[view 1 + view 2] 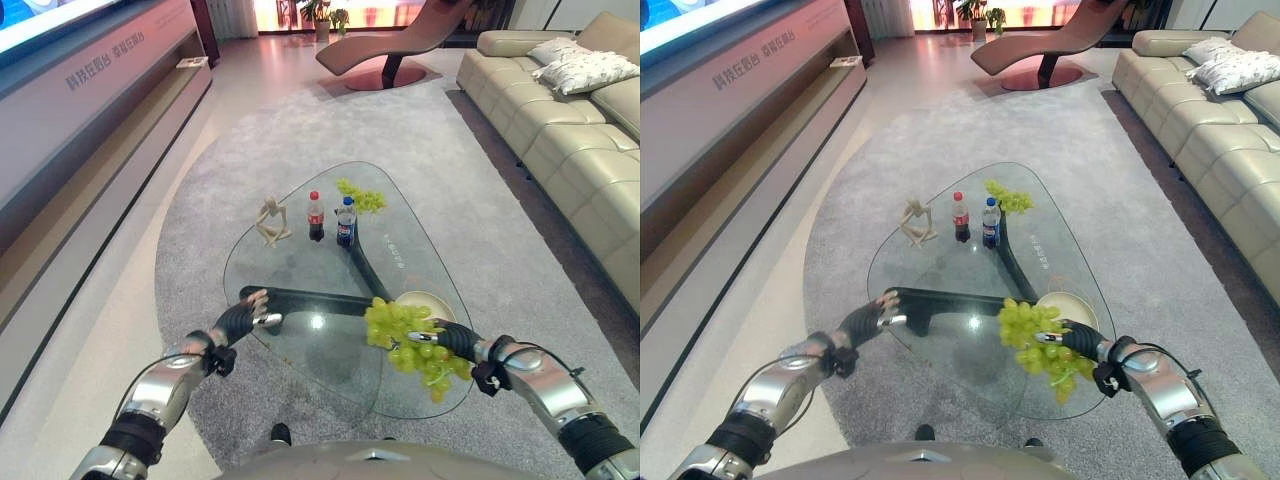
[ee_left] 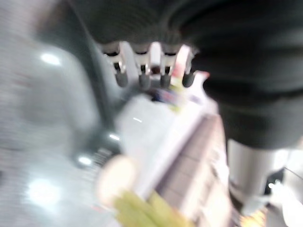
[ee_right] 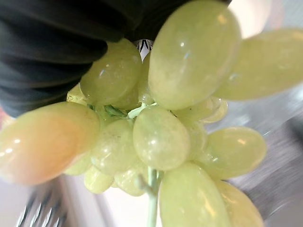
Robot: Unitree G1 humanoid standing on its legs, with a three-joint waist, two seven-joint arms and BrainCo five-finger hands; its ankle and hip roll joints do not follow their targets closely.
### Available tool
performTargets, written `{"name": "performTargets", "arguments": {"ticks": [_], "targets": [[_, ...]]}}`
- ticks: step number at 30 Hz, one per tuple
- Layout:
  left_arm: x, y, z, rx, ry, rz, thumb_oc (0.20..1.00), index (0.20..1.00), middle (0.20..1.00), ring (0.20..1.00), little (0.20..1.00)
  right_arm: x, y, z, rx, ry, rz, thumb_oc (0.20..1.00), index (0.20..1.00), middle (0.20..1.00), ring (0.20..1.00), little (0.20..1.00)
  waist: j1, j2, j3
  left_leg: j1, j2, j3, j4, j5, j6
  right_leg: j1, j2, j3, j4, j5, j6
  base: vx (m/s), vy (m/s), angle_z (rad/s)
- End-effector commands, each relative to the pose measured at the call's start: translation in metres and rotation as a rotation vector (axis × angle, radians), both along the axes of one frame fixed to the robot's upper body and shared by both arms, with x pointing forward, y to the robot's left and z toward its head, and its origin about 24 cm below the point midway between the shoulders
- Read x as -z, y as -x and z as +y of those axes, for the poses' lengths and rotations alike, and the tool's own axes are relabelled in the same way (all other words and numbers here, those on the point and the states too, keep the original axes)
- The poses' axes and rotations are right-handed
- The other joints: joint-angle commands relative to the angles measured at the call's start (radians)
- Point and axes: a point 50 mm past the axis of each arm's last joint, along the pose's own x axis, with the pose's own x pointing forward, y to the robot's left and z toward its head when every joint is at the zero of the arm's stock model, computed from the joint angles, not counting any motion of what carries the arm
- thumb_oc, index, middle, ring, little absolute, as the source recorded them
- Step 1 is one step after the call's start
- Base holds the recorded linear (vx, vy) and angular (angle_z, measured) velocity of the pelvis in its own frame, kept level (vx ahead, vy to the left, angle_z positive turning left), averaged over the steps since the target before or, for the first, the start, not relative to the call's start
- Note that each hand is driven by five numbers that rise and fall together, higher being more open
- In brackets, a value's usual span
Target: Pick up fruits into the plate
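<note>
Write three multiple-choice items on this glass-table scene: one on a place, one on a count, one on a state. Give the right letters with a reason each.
1. Where is the second bunch of grapes?
A. On the far part of the glass table, by the bottles
B. On the sofa
C. On the plate

2. How many bottles stand on the table?
A. One
B. Two
C. Four

3. What is the right robot hand doing?
A. Resting flat on the carpet
B. Holding a bottle
C. Holding a bunch of green grapes

Answers:
1 A, it lies beside the blue-labelled bottle.
2 B, a red-capped cola bottle stands beside the blue-labelled one.
3 C, the grapes hang from that hand next to the plate.
</note>
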Motion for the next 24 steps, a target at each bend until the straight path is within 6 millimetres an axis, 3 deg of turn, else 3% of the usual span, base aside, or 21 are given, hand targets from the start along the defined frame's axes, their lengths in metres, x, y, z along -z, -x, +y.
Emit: {"name": "performTargets", "arguments": {"ticks": [1, 4, 6, 10, 18, 24], "targets": [[0.017, -0.015, 0.034, -0.055, -0.276, 0.065, 1.0, 1.0, 1.0, 1.0, 1.0, -0.056, -0.076, -0.007, 0.046, 0.207, -0.35, 0.2, 0.2, 0.2, 0.2, 0.2, 0.051, -0.047, 0.142, 0.026, -0.012, -0.001, 0.025, -0.175, 0.008, -0.04, -0.05, -0.062, 0.073, -0.08, 0.029, -0.29, -0.153, 0.07], [0.029, -0.008, 0.04, -0.099, -0.327, 0.134, 1.0, 1.0, 1.0, 1.0, 1.0, -0.062, -0.088, -0.012, 0.073, 0.281, -0.378, 0.2, 0.2, 0.2, 0.2, 0.2, 0.053, -0.048, 0.177, 0.003, -0.013, -0.01, 0.031, -0.172, 0.01, -0.063, -0.046, -0.056, 0.087, -0.083, 0.027, -0.21, -0.134, 0.12], [0.042, 0.003, 0.047, -0.17, -0.386, 0.198, 1.0, 1.0, 1.0, 1.0, 1.0, -0.076, -0.103, -0.025, 0.115, 0.387, -0.42, 0.2, 0.2, 0.2, 0.2, 0.2, 0.059, -0.042, 0.218, -0.028, -0.015, -0.023, 0.039, -0.171, 0.014, -0.091, -0.038, -0.047, 0.098, -0.088, 0.021, -0.15, -0.103, 0.15], [0.05, 0.005, 0.041, -0.243, -0.37, 0.223, 1.0, 1.0, 1.0, 1.0, 1.0, -0.101, -0.123, -0.044, 0.197, 0.5, -0.494, 0.2, 0.2, 0.2, 0.2, 0.2, 0.072, -0.021, 0.27, -0.073, -0.023, -0.046, 0.043, -0.162, 0.015, -0.13, -0.031, -0.046, 0.106, -0.09, 0.009, -0.14, -0.058, 0.06], [0.04, -0.021, 0.021, -0.194, -0.373, 0.122, 1.0, 1.0, 1.0, 1.0, 1.0, -0.151, -0.149, -0.064, 0.353, 0.619, -0.613, 0.2, 0.2, 0.2, 0.2, 0.2, 0.08, 0.034, 0.352, -0.156, -0.045, -0.086, 0.04, -0.136, 0.014, -0.215, -0.035, -0.058, 0.117, -0.08, -0.007, -0.13, -0.002, 0.09], [0.029, -0.041, 0.013, -0.164, -0.373, 0.064, 1.0, 1.0, 1.0, 1.0, 1.0, -0.173, -0.158, -0.072, 0.437, 0.722, -0.657, 0.2, 0.2, 0.2, 0.2, 0.2, 0.077, 0.057, 0.384, -0.197, -0.056, -0.092, 0.049, -0.126, 0.017, -0.264, -0.038, -0.061, 0.136, -0.079, -0.015, -0.08, 0.011, 0.01]]}}
